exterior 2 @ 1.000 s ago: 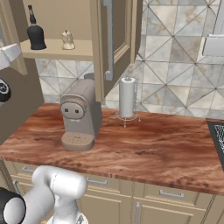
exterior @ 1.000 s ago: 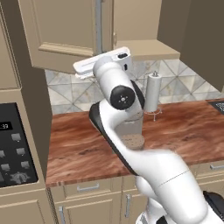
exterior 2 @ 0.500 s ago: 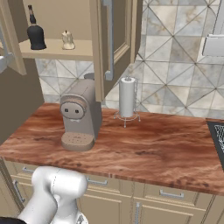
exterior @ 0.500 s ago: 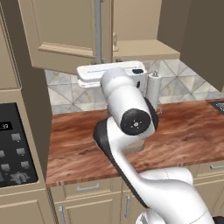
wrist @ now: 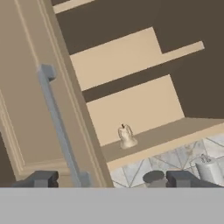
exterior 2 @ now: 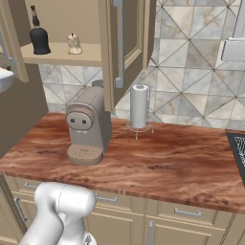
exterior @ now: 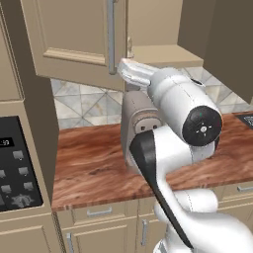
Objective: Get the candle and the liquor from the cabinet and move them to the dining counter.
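Reaching toward the opened cabinet [exterior 2: 122,43], the pincer [wrist: 109,178] hangs with jaws spread wide and empty. On the shelf the candle [exterior 2: 73,44] stands just beside the liquor [exterior 2: 39,37]. Next: advance inward and straddle the candle.

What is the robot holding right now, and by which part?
Nothing. The gripper is open, its fingers standing in free space in front of the cabinet.
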You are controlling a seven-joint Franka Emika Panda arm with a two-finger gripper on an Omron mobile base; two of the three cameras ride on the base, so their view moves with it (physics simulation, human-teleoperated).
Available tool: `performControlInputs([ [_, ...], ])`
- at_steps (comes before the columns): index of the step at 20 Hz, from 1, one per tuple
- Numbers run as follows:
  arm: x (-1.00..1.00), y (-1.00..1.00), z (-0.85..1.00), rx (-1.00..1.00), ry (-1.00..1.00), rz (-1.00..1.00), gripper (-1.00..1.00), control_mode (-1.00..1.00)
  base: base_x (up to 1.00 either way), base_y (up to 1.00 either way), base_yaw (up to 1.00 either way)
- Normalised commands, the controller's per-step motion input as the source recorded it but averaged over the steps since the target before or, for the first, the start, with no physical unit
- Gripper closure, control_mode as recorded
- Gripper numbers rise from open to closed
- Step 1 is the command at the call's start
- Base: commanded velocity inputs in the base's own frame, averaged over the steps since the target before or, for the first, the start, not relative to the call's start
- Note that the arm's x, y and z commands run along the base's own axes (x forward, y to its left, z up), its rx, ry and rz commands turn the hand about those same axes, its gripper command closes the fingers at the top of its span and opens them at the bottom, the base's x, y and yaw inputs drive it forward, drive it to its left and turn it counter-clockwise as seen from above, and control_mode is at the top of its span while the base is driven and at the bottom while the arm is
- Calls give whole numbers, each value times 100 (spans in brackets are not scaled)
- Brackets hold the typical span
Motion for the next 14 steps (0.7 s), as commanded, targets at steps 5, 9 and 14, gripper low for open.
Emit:
performControlInputs([
  [5,0,-63,-46,23,22,4,-100,-100,0,0,0],
  [9,6,-57,-42,18,18,7,-100,-100,0,0,0],
  [14,14,-43,-25,21,6,14,-100,-100,0,0,0],
])
